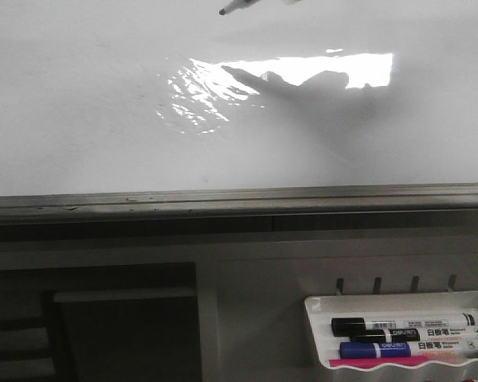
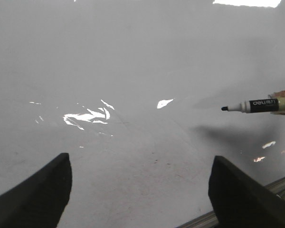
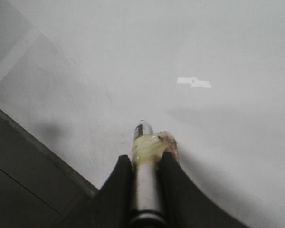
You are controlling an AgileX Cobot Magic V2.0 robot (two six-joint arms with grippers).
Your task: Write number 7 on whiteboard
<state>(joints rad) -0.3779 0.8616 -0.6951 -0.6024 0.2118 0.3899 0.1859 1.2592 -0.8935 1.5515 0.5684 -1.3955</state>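
Note:
The whiteboard [image 1: 103, 119] is a large glossy white board with a grey frame edge [image 1: 239, 199] along its near side and bright glare in the middle. No number 7 shows on it. My right gripper [image 3: 146, 159] is shut on a marker [image 3: 145, 180] wrapped in yellowish tape, tip pointing at the board. The marker's tip [image 1: 233, 8] shows at the top of the front view and in the left wrist view [image 2: 251, 106], just above the board. My left gripper [image 2: 140, 166] is open and empty over the board [image 2: 133, 71] near its frame.
A small white tray [image 1: 315, 318] hangs below the board at the right, with a black marker [image 1: 398, 326], a blue marker [image 1: 406, 348] and a pink item [image 1: 382, 363] in it. A dark shelf opening [image 1: 119, 326] lies at lower left.

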